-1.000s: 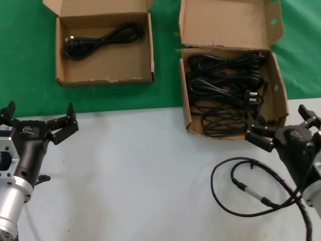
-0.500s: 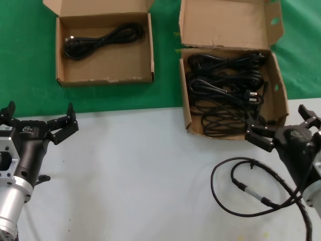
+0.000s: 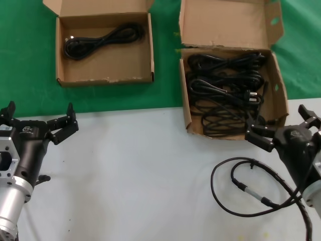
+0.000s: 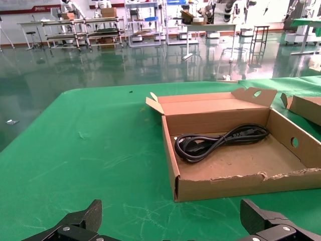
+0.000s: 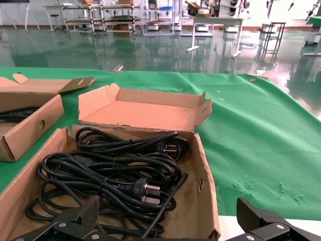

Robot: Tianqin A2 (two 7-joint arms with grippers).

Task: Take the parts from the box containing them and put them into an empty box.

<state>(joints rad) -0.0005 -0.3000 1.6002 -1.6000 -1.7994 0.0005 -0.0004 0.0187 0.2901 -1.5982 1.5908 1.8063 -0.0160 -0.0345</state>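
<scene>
With our right gripper [image 3: 281,131] spread wide at the front wall of the full box [image 3: 279,95], we should drop onto one cord [image 3: 225,91] only — pinching mid-bundle — while the left gripper [image 3: 37,122], also spread, waits short of the small box [image 3: 151,55].

Evenly bright, lit from overhead; strong glare on the polished floor [image 4: 75,55], soft shadows, perhaps slight blur far back.
</scene>
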